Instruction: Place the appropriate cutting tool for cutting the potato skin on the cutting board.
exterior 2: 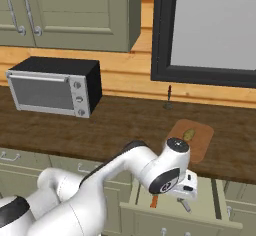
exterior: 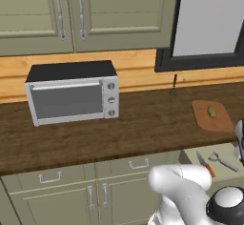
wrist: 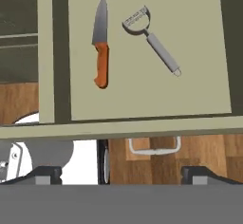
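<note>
Dark wood counter (exterior: 143, 124) running across w/ toaster oven (exterior: 71, 93) at its left end, well apart from cutting board (exterior: 212, 116) near counter's right end. Pulled-out drawer (wrist: 142, 90) just below counter edge, under the board side. Cutting board flat on counter, potato (exterior: 211, 111) sitting on it, roughly centred. Small dark upright item (exterior: 174, 86) at back of counter, between oven and board, nearer board. Inside drawer: orange-handled knife (wrist: 100, 45) lying flat, blade pointing toward counter; peeler (wrist: 150, 37) just beside it, apart, not touching, forked head toward counter, handle angled away from knife. Gripper (wrist: 121, 173) hovering above drawer front, well clear of peeler, holding nothing; finger tips (wrist: 47, 174) set wide apart, spread.
</note>
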